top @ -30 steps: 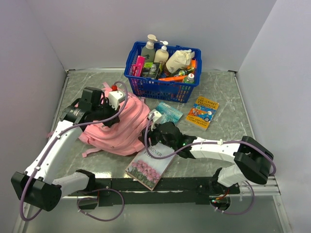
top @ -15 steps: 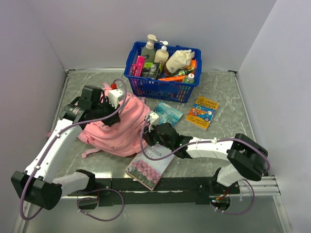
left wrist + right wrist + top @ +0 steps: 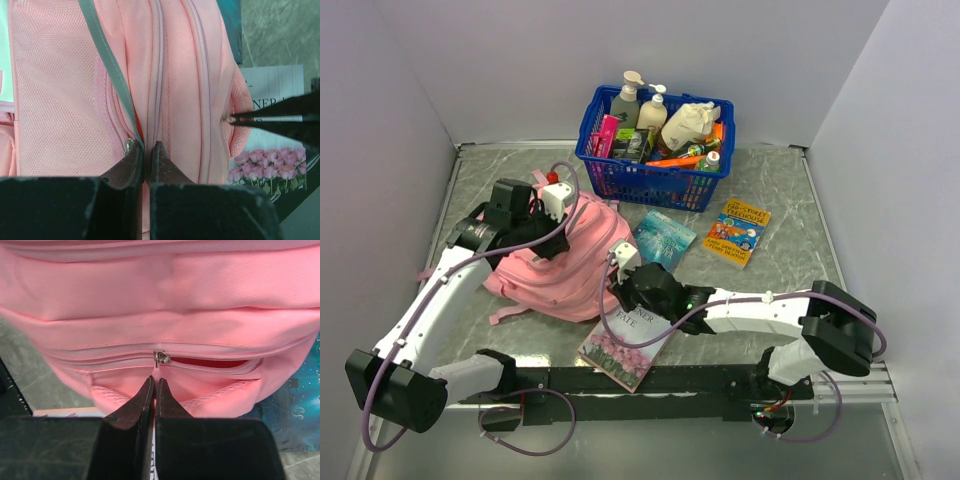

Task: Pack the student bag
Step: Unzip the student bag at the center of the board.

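At the left-centre of the table (image 3: 790,190), you see the student bag (image 3: 555,275) lying flat, with a rose-covered book (image 3: 620,350) just beside its near right corner. Your left gripper (image 3: 146,154) is pinched shut on the bag's grey-green strap. Your right gripper (image 3: 154,385) is closed on the pink pull tab (image 3: 156,371) just below a metal slider (image 3: 161,358). The pocket there gapes slightly, red inside.

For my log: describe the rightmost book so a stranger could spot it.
Find the blue basket at the back of the table. The yellow book lies flat just in front of its right corner. Its yellow-and-blue cartoon cover differs from the teal book and the rose-covered book nearby.
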Motion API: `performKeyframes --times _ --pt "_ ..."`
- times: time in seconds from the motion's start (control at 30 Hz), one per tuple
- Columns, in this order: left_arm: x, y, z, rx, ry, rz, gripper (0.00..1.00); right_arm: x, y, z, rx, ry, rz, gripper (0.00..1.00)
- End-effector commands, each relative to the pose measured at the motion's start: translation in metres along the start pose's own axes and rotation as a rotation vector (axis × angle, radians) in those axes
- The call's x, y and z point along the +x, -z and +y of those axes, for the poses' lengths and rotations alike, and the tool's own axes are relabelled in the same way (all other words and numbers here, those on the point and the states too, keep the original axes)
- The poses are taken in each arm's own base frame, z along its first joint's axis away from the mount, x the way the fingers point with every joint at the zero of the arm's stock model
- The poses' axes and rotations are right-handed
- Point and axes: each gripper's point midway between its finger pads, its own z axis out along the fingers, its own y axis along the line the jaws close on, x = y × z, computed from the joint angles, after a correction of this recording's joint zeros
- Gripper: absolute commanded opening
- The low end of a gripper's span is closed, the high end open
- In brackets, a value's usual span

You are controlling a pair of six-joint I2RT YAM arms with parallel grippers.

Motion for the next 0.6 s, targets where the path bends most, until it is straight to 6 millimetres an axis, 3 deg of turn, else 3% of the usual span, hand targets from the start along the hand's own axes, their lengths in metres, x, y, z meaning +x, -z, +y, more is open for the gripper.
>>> performKeyframes --times 0.0,0.37,0.57 --pt "-0.071 0.005 0.004 -0.026 -0.036 -0.274 0.01 -0.05 0.014 0.029 -0.058 0.005 -0.096 0.0" --pt "-0.075 -0.029 0.002 -0.073 0.077 -0.263 0.01 -0.062 0.033 0.068 -0.131 0.029 -0.07 0.0" --pt "-0.081 -0.033 0.009 -0.143 0.116 -0.271 0.01 -0.075 0.038 0.075 -0.107 0.04 -0.071 0.0"
